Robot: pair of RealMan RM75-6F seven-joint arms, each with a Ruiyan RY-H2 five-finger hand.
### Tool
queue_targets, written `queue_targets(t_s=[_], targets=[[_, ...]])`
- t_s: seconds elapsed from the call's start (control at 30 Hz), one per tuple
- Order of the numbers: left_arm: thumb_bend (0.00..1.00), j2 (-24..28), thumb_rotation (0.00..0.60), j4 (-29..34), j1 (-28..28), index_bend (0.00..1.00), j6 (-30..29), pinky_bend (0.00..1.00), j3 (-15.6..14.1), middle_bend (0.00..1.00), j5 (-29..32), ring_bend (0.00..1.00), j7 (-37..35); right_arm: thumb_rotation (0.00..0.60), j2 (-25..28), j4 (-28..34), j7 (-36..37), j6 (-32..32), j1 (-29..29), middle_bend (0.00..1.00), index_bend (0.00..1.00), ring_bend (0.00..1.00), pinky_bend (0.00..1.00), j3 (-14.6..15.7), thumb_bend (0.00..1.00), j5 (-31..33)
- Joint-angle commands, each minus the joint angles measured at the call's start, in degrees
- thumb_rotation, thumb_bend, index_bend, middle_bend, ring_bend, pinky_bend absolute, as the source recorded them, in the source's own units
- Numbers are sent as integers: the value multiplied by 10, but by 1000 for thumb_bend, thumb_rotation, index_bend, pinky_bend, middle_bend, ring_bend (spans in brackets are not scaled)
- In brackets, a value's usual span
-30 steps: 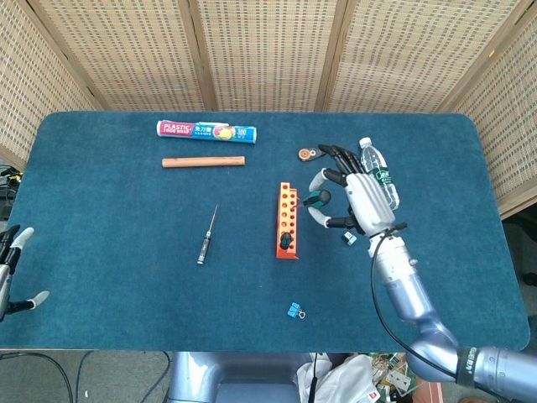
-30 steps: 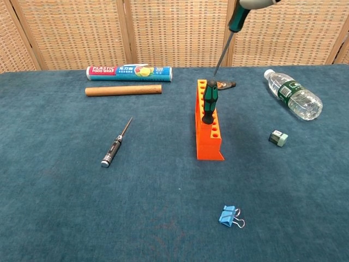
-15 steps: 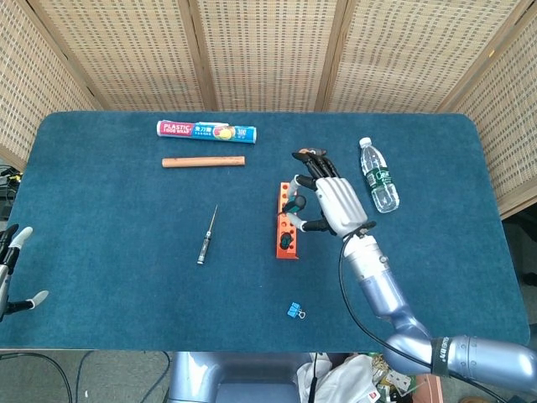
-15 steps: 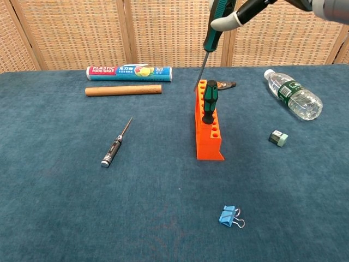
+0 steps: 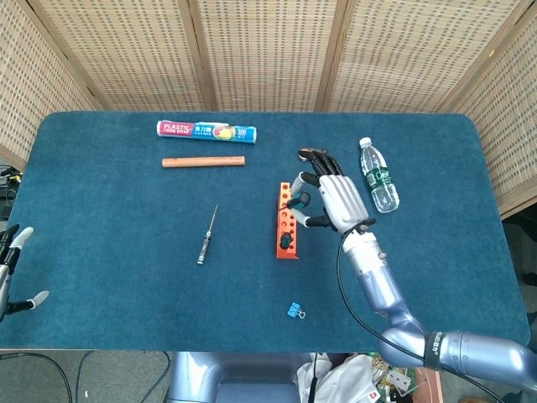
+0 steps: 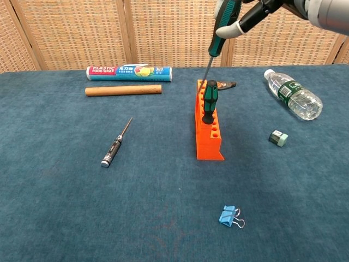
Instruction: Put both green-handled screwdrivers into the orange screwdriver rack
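Holding: right hand [image 6: 248, 15] grips screwdriver [image 6: 218, 38], tip over rack [image 6: 209, 139] far end.
Racked: second screwdriver [image 6: 209, 102].
Left hand [image 5: 13, 269]: fingers spread, empty, tabletop's [image 5: 117, 277] 8 o'clock edge.
Room: bottle [image 5: 378, 175] at rack's 2 o'clock.

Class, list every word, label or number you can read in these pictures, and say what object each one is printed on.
"PLASTIC FOOD WRAP": on the plastic wrap box, at its red end.
Small print at the box's blue end: too blurred to read.
Water bottle label: too small to read.
Small green item: no legible text.
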State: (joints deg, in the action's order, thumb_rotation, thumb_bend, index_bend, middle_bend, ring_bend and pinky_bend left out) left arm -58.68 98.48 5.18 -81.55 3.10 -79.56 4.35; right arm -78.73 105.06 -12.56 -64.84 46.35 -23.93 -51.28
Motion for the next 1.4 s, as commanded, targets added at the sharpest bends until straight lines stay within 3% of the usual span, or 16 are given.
queue_targets(t_s=[0.03, 0.77, 1.4], targets=[[0, 0, 600, 0, 0, 0, 0, 0, 0, 0, -1, 0, 1, 600, 2, -1, 2, 1, -2, 82, 616, 0, 0, 2, 398, 2], [0, -2, 600, 1, 1, 0, 2, 0, -2, 0, -2, 0, 4, 600, -7, -31, 6, 16, 1, 82, 617, 0, 0, 17, 398, 11], [0, -1, 600, -3, 5, 0, 12, 0, 2, 0, 12, 0, 1, 600, -43, -85, -61, 57, 61, 82, 617, 0, 0, 12, 399, 107]])
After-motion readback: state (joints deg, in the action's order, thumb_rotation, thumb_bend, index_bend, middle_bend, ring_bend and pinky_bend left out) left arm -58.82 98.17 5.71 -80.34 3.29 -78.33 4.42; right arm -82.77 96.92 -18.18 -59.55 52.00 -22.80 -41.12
